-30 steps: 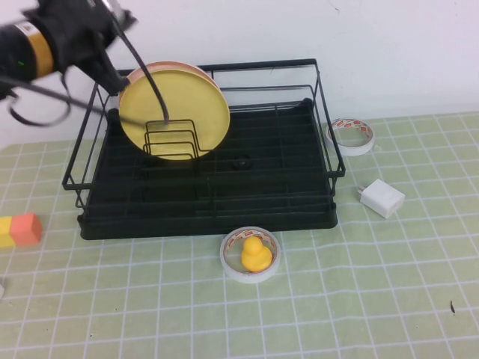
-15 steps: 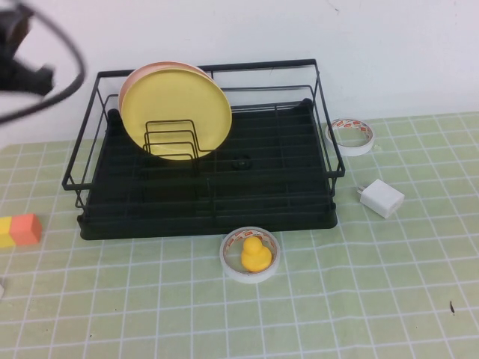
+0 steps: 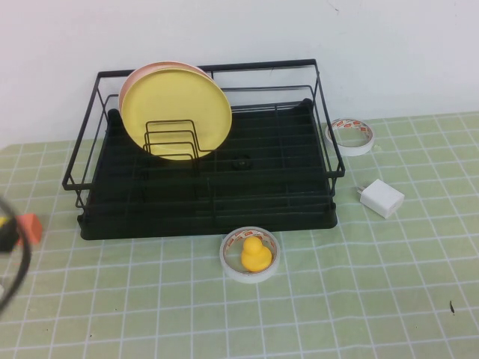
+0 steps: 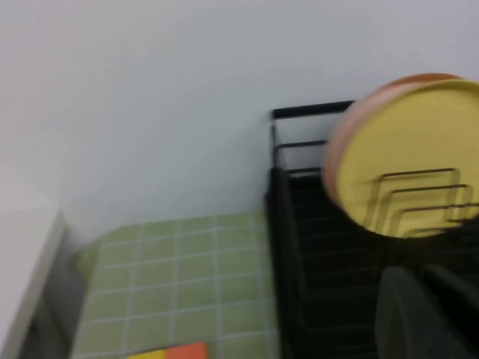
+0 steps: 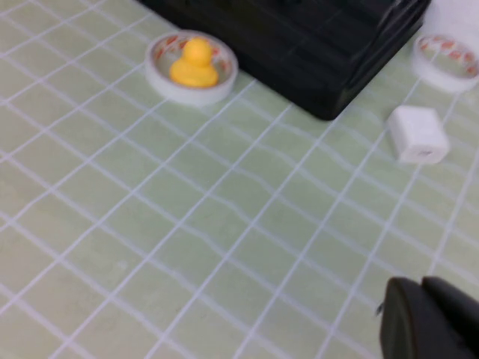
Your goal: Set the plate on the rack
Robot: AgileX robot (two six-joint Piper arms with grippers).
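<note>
The yellow plate (image 3: 177,112) stands upright in the wire slots at the back left of the black rack (image 3: 262,187), leaning against a pale pink plate (image 3: 138,72) behind it. Nothing holds it. Both plates also show in the left wrist view, the yellow plate (image 4: 419,149) and the rack (image 4: 299,224). My left gripper (image 4: 430,303) is shut and empty, well back from the rack on its left side. In the high view only a dark blur of the left arm (image 3: 11,247) shows at the left edge. My right gripper (image 5: 426,318) is shut and empty over the mat, out of the high view.
A tape roll with a yellow duck inside (image 3: 252,254) lies in front of the rack. Another tape roll (image 3: 351,135) and a white charger (image 3: 382,198) lie to the rack's right. An orange block (image 3: 28,228) sits at the left. A wall stands behind.
My left arm has pulled away from the plate, swinging left and then down to the front left edge of the view. The yellow plate stays standing in the rack.
</note>
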